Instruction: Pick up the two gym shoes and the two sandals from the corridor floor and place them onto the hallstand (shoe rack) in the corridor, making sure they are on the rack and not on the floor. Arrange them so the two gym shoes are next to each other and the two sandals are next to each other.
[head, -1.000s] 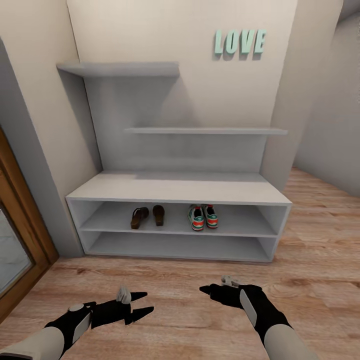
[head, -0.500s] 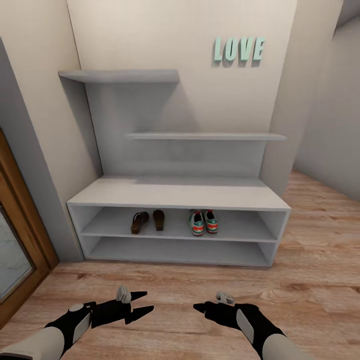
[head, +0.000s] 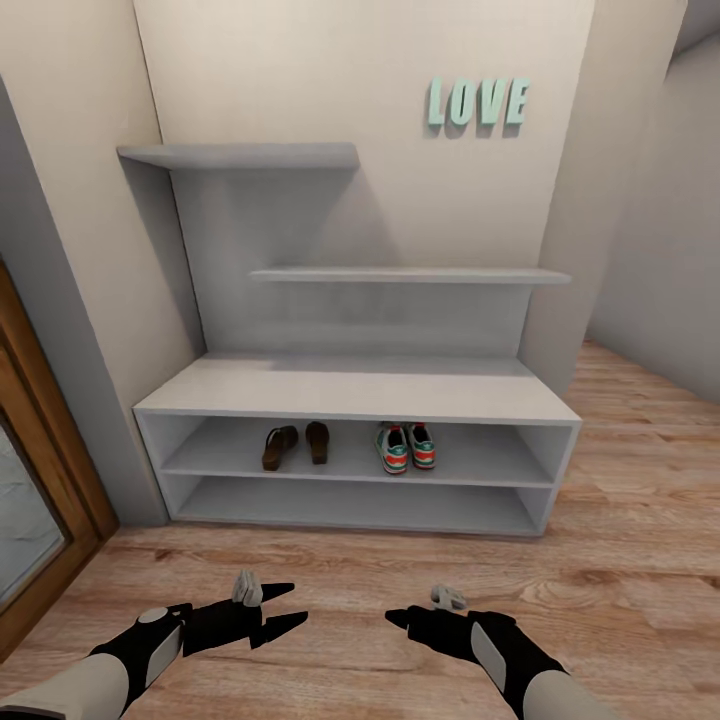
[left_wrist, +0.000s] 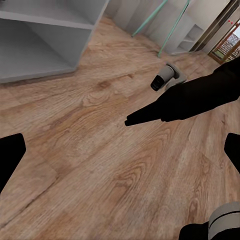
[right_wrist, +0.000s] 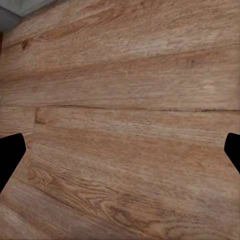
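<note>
1. Corridor with a wood-plank floor (head: 620, 520) and cream walls; a white rack (head: 356, 392) stands against the far wall, with two staggered shelves (head: 410, 274) above it.
2. Sandals (head: 296, 444): both lie on the rack's upper tier, left of centre, just beside each other, the left one slightly skewed.
3. Gym shoes (head: 406, 446): both lie on the same tier, right of the sandals, side by side and close to touching.
4. Judgement: all four items are off the floor and paired; the task appears complete, with nothing left to pick up in sight.
5. Left gripper (head: 283, 606): low over bare floor in front of the rack, fingers spread, holding nothing.
6. Right gripper (head: 398, 617): likewise over bare floor; the right wrist view shows its fingers wide apart and empty.
7. Surroundings: teal "LOVE" lettering (head: 478, 101) on the wall, a wooden door frame (head: 45, 480) to the left. The lower tier is vacant. No obstruction between the arms and the rack.
</note>
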